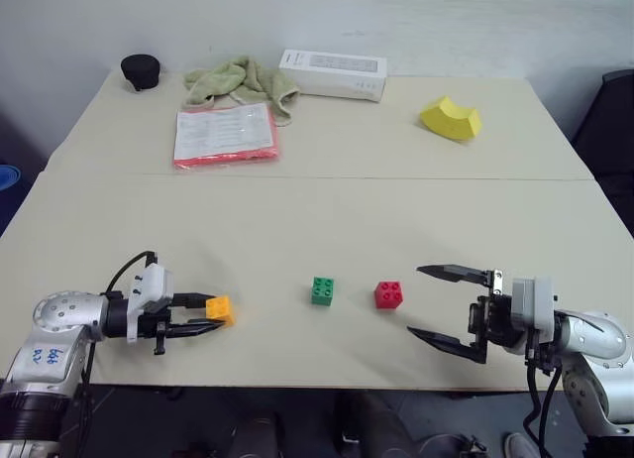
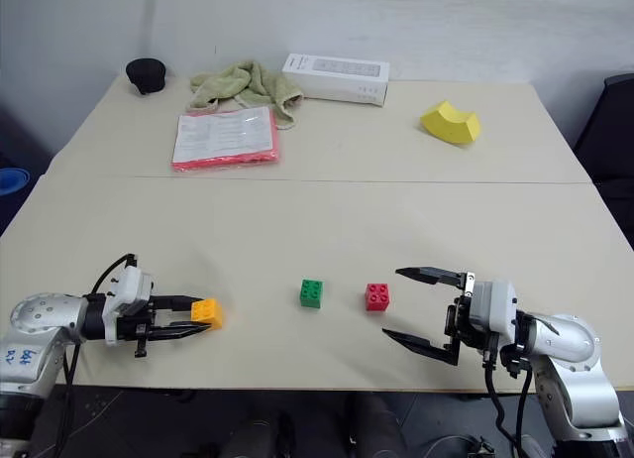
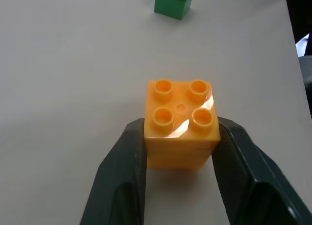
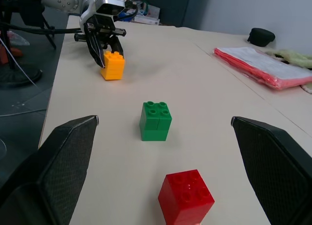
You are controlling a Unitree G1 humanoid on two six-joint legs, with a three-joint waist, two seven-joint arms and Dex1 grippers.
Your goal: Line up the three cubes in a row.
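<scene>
Three small studded cubes lie near the table's front edge. The orange-yellow cube is at the left, and my left gripper is shut on it, a black finger pressed against each side. The green cube sits in the middle with the red cube just to its right, a small gap between them. Right of the red cube, my right gripper stands wide open and holds nothing. In the right wrist view the red cube is nearest, then the green cube, then the orange-yellow cube.
At the back of the table lie a red-edged paper sleeve, a green cloth, a white box, a black cap and a curved yellow block. The table's front edge runs just below both grippers.
</scene>
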